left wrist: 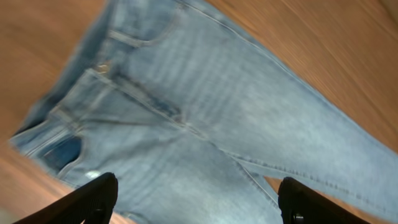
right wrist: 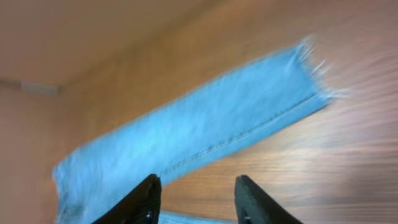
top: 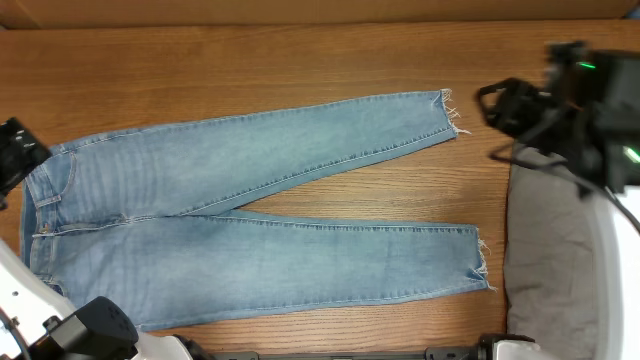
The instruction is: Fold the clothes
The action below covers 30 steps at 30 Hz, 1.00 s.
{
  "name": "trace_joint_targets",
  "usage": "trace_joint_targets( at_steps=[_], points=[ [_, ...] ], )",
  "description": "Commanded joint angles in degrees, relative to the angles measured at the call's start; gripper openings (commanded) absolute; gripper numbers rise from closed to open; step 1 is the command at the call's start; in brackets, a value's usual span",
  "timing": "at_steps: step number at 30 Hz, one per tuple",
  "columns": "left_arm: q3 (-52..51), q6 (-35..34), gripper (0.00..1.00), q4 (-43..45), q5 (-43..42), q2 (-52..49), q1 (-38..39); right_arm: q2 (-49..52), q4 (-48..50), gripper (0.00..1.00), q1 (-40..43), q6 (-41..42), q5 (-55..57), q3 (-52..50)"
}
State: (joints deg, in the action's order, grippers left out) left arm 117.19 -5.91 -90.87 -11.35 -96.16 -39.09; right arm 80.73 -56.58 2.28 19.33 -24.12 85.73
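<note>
The clothes are light blue denim jeans (top: 260,215) lying flat on the wooden table, waist at the left and both legs running right with frayed hems (top: 452,110). My left gripper (top: 15,150) hovers at the waistband's left edge. In the left wrist view it (left wrist: 199,198) stands wide open above the jeans' seat (left wrist: 205,118), holding nothing. My right gripper (top: 495,105) hangs just right of the upper leg's hem. Seen from the right wrist, it (right wrist: 198,194) is open over bare wood beside that leg (right wrist: 205,127), nothing between the fingers.
A grey cloth (top: 550,250) lies at the table's right edge, under the right arm. White arm bases sit at the bottom left (top: 30,310) and at the right (top: 620,260). A cardboard wall (top: 300,10) runs along the back.
</note>
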Motion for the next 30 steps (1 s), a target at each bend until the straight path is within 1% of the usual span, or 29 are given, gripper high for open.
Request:
trace_joint_targets(
  at_steps=[1, 5, 7, 8, 9, 11, 15, 17, 19, 22, 27, 30],
  points=[
    [-0.17, 3.76, 0.84, 0.92, -3.3, 0.7, 2.71, 9.03, 0.24, 0.41, -6.64, -1.84, -5.97, -1.11],
    [-0.13, 4.7, 0.87, 0.92, -3.06, 0.7, 4.35, 19.52, 3.43, 0.43, -14.75, -1.79, -3.91, -1.11],
    [-0.13, 4.7, 0.88, 0.92, -3.06, 0.7, 4.5, 24.22, 5.75, 0.43, -17.4, -1.44, 1.44, -1.09],
    [-0.13, 4.7, 0.88, 0.9, -3.08, 0.7, 4.52, 26.34, 6.82, 0.45, -18.38, -0.61, 5.18, -1.09],
    [-0.13, 4.68, 0.88, 0.81, -3.08, 0.7, 4.52, 28.63, 7.85, 0.46, -19.12, 0.83, 9.68, -1.09],
    [-0.13, 4.7, 0.88, 0.66, -3.1, 0.7, 4.52, 31.74, 9.2, 0.49, -19.58, 2.36, 15.72, -1.09],
    [-0.13, 4.7, 0.89, 0.46, -3.1, 0.7, 4.52, 36.13, 12.44, 0.52, -18.6, 2.32, 27.23, -1.09],
    [-0.13, 4.7, 0.89, 0.55, -3.1, 0.7, 4.52, 37.13, 14.97, 0.57, -17.07, 1.81, 31.82, -1.09],
    [-0.13, 4.72, 0.89, 0.81, -3.08, 0.7, 4.52, 37.51, 19.02, 0.68, -14.86, -0.85, 31.45, -1.09],
    [-0.13, 4.72, 0.89, 0.98, -3.1, 0.7, 4.52, 37.55, 24.11, 0.73, -11.06, -3.61, 28.17, -1.09],
    [-0.13, 4.72, 0.9, 0.79, -3.08, 0.7, 4.55, 38.69, 29.27, 0.73, -4.26, -3.76, 21.11, -1.09],
    [-0.13, 4.7, 0.9, 0.79, -3.1, 0.7, 4.61, 39.82, 30.99, 0.74, -1.16, -3.82, 19.65, -1.09]
  ],
)
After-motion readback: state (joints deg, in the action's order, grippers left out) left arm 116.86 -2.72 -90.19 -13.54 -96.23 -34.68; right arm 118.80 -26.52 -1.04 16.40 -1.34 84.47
